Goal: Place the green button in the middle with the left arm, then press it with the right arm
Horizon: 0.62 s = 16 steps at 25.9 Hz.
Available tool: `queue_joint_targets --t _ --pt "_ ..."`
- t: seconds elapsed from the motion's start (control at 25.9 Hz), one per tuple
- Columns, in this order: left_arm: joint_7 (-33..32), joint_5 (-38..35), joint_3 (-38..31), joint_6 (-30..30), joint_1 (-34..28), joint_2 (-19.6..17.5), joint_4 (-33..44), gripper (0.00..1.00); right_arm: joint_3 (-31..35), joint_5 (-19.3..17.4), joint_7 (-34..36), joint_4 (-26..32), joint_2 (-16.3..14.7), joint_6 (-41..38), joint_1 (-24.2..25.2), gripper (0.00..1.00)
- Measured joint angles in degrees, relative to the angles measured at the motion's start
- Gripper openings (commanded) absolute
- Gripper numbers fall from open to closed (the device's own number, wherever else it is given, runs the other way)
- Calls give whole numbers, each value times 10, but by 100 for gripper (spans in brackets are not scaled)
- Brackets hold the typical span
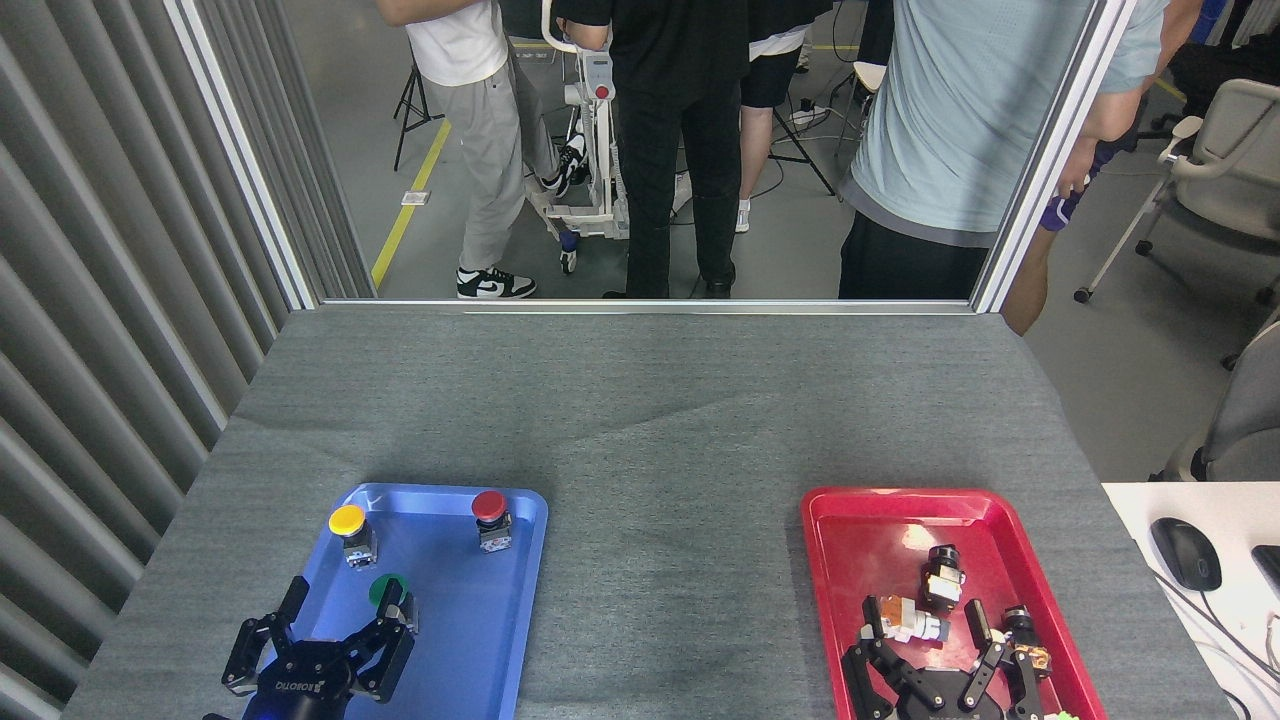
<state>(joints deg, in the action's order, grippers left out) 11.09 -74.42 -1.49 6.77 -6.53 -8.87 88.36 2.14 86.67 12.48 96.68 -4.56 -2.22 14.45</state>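
Observation:
The green button [388, 592] stands upright in the blue tray [470, 620], near its left-front part. My left gripper [338, 610] is at the tray's front left, open, its fingers spread; one fingertip [390, 598] sits right beside the button, with no grip on it. My right gripper [922, 630] hovers low over the front of the red tray [870, 520], fingers spread open, holding nothing. The middle [670, 560] is bare grey cloth between the two trays.
A yellow button [348, 522] and a red button [489, 508] stand at the back of the blue tray. Several small switch parts [940, 575] lie in the red tray. People stand beyond the table's far edge. A white desk with a mouse [1185, 552] is at the right.

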Motion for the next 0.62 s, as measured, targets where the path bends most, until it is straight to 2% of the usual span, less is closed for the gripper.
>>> queue_joint_targets --t 0.62 --pt "0 0 0 3 2 -2 1 99 1 11 -15 1 2 -2 0 100"
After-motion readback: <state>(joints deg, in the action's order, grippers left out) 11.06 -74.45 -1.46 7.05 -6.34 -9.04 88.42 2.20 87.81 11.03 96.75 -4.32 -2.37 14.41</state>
